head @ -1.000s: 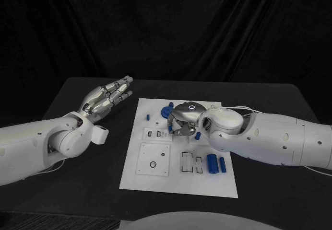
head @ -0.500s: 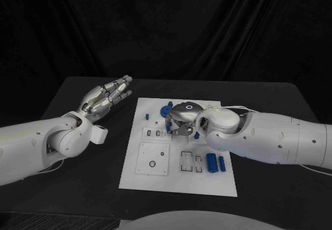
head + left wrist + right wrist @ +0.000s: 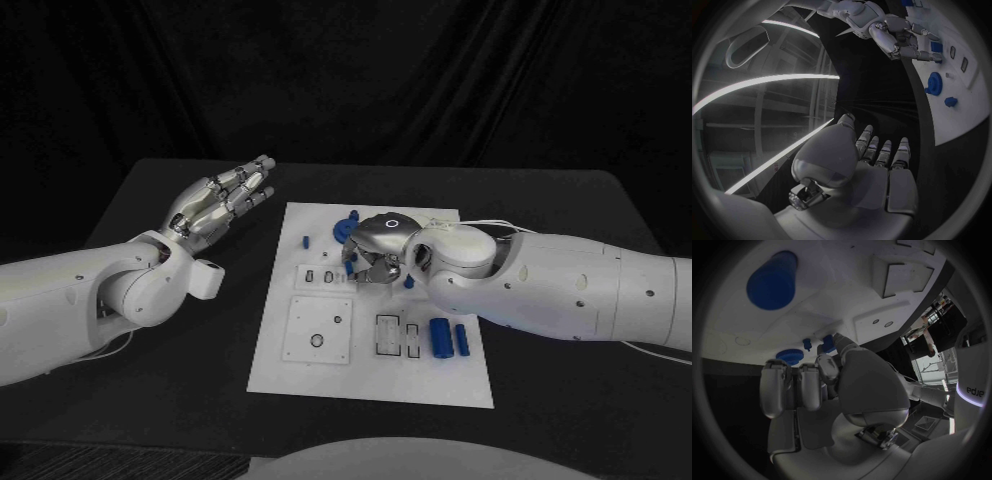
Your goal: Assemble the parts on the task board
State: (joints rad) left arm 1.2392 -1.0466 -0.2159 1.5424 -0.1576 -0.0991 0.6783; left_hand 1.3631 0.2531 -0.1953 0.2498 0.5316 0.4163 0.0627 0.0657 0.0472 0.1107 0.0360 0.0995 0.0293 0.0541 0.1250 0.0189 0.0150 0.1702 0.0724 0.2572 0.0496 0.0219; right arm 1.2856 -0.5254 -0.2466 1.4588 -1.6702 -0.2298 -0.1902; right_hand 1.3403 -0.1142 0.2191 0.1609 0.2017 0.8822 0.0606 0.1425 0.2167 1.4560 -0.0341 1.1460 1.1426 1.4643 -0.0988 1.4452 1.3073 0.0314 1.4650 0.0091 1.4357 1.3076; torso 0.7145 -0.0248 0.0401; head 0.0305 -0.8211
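Observation:
The white task board (image 3: 325, 375) lies in the middle of the table. My right hand (image 3: 378, 248) hangs over its far half with the fingers curled down. In the right wrist view a small blue part (image 3: 827, 343) sits pinched between the thumb and a fingertip. A blue gear (image 3: 346, 231) and a small blue peg (image 3: 306, 241) stand just left of that hand. Two blue cylinders (image 3: 451, 340) lie nearer me on the board. My left hand (image 3: 224, 200) is held flat with its fingers apart, above the table left of the board, and holds nothing.
Empty rectangular slots (image 3: 397, 338) and a square plate with holes (image 3: 320, 330) take up the board's near half. Black table (image 3: 173, 400) surrounds the board. The left wrist view shows the right hand (image 3: 892, 32) over the board, beside the gear (image 3: 934, 82).
My right hand and forearm have stayed in place over the board. The left hand has stayed where it was.

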